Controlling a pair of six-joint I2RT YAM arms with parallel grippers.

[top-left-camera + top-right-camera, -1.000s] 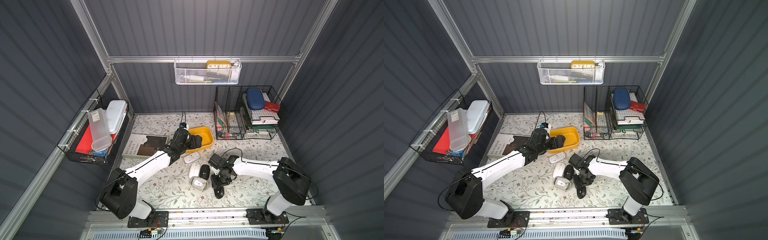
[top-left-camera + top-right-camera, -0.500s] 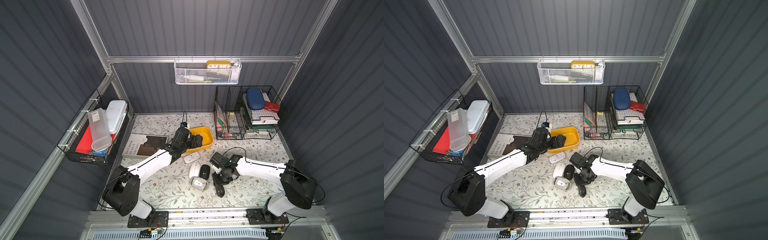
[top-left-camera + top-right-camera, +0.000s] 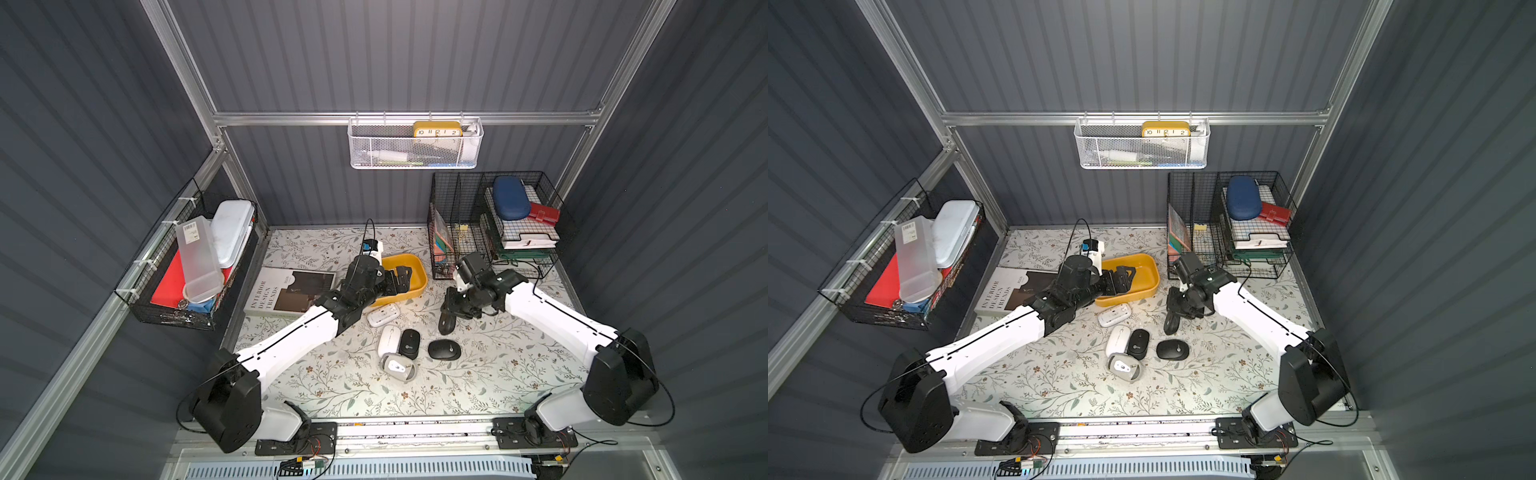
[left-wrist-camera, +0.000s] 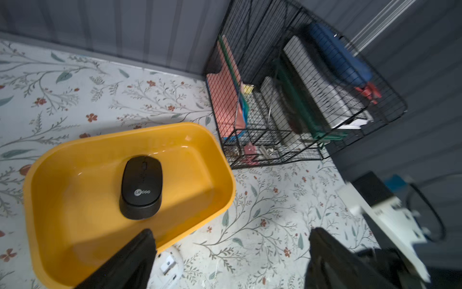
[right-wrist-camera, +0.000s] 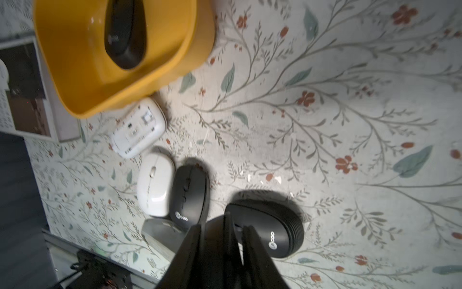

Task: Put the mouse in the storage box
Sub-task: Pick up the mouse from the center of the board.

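The storage box (image 3: 420,281) (image 3: 1153,283) is a yellow tub at the back middle of the table. One black mouse (image 4: 141,186) (image 5: 125,35) lies inside it. My left gripper (image 3: 398,277) (image 3: 1122,277) (image 4: 231,232) hangs open over the box's near rim, holding nothing. My right gripper (image 3: 449,306) (image 3: 1177,305) (image 5: 223,226) is shut on another black mouse (image 3: 445,325) (image 3: 1170,325) (image 5: 225,240). That mouse hangs on edge above the table, right of the box.
Loose on the table: an upturned white mouse (image 3: 383,314), a white mouse (image 3: 388,340), two black mice (image 3: 409,343) (image 3: 444,350) and a grey one (image 3: 399,368). A book (image 3: 291,291) lies left of the box. A black wire organiser (image 3: 494,224) stands at the back right.
My right gripper closed on the black mouse and carried it up and back toward the box, uncovering a black mouse lying beneath. The left gripper stayed open over the box.
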